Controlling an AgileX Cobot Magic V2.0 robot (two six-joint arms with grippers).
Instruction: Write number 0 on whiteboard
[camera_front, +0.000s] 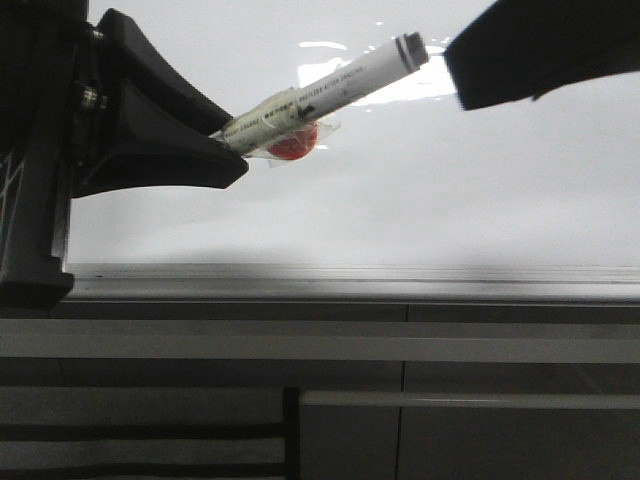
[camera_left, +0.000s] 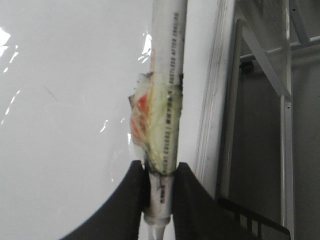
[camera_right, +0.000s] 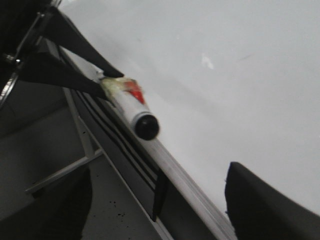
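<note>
My left gripper (camera_front: 228, 150) is shut on a white marker (camera_front: 330, 88) wrapped in yellowish tape with a red patch. The marker slants up to the right over the whiteboard (camera_front: 420, 190), its black capped end (camera_front: 411, 48) uppermost. In the left wrist view the fingers (camera_left: 186, 200) clamp the marker's (camera_left: 167, 75) lower end. My right gripper (camera_front: 540, 50) hangs at the top right, just beyond the capped end. In the right wrist view its jaws stand wide apart and empty, with the capped marker (camera_right: 140, 117) ahead of them. No number 0 shows on the board.
The board's silver-grey edge rail (camera_front: 330, 280) runs along its near side and shows in both wrist views (camera_left: 215, 100) (camera_right: 190, 185). Below it are grey frame bars (camera_front: 400, 345). A bright light glare (camera_front: 420, 85) lies on the board behind the marker.
</note>
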